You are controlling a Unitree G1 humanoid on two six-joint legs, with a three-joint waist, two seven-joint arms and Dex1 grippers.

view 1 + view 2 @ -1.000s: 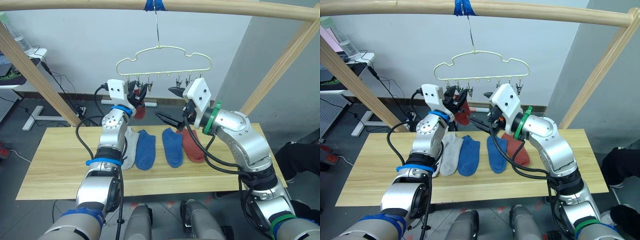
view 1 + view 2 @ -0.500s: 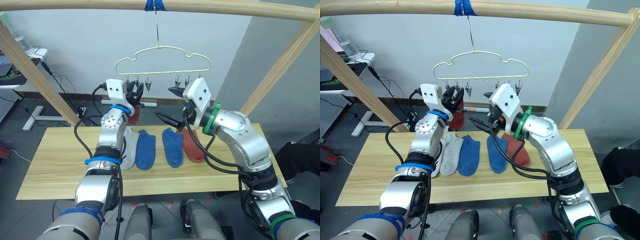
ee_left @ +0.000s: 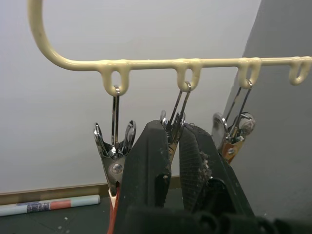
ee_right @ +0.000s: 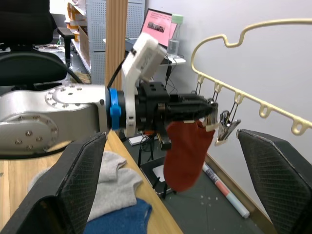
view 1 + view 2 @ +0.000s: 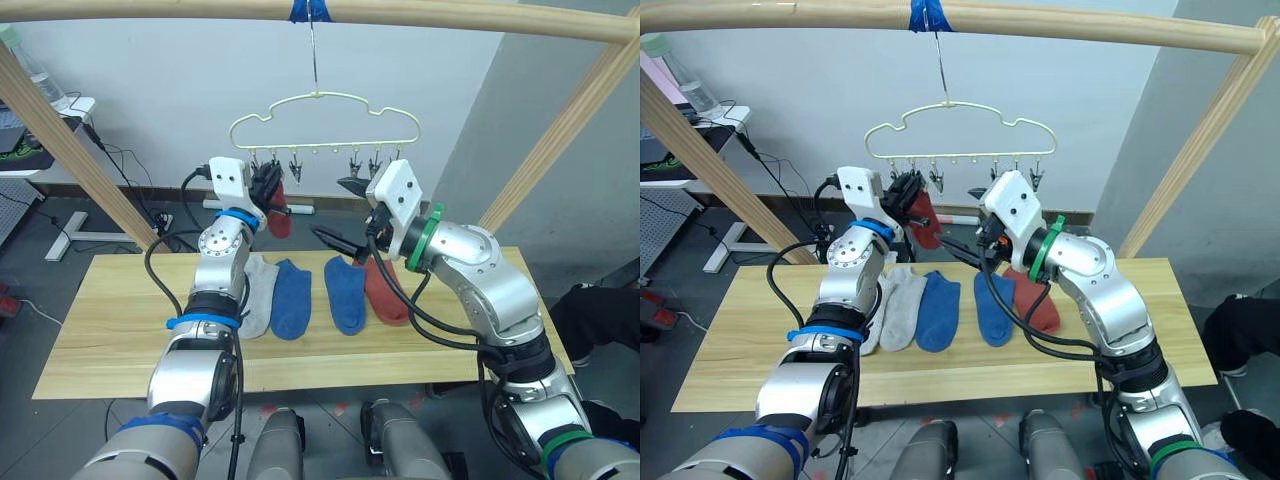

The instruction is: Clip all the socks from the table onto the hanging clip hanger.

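Left eye view: on the worktop (image 5: pixel 120 330), grey socks (image 5: pixel 258 293), two blue socks (image 5: pixel 293 297) and a red sock (image 5: pixel 383 291) lie side by side in a row near the far edge, long axes running near edge to far. Above them, the right claw (image 5: pixel 338 212) spreads wide and empty. The left claw (image 5: pixel 266 185) pinches a clip beside a second red sock (image 4: pixel 187 154), hanging lengthwise downward, at the clip hanger's (image 5: pixel 325 103) left-end clips (image 3: pixel 116 151).
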